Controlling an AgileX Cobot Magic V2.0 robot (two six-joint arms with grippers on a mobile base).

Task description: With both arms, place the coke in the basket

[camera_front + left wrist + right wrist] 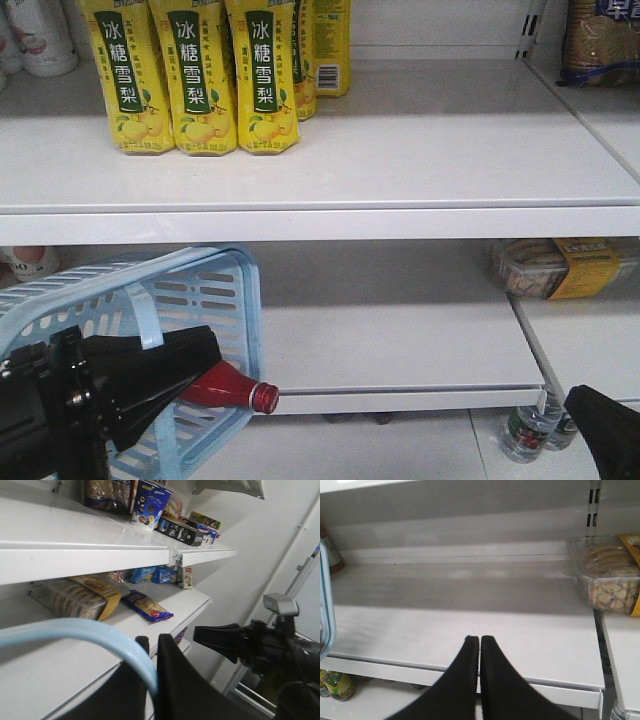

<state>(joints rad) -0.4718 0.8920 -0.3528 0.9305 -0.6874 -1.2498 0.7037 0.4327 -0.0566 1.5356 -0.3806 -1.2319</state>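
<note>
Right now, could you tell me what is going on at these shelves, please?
The left gripper is shut on the flat handle of the light blue basket, holding it tilted in front of the lower shelf. The red coke bottle lies in the basket, its cap poking past the rim. The right gripper is shut and empty, facing the bare shelf beside a cookie tray.

Bright, even overhead light; soft shadows lie under the shelves (330, 190), and both wrist views are slightly blurred.

Coke (232, 388) lies in basket (205, 290) (neck protruding).
</note>
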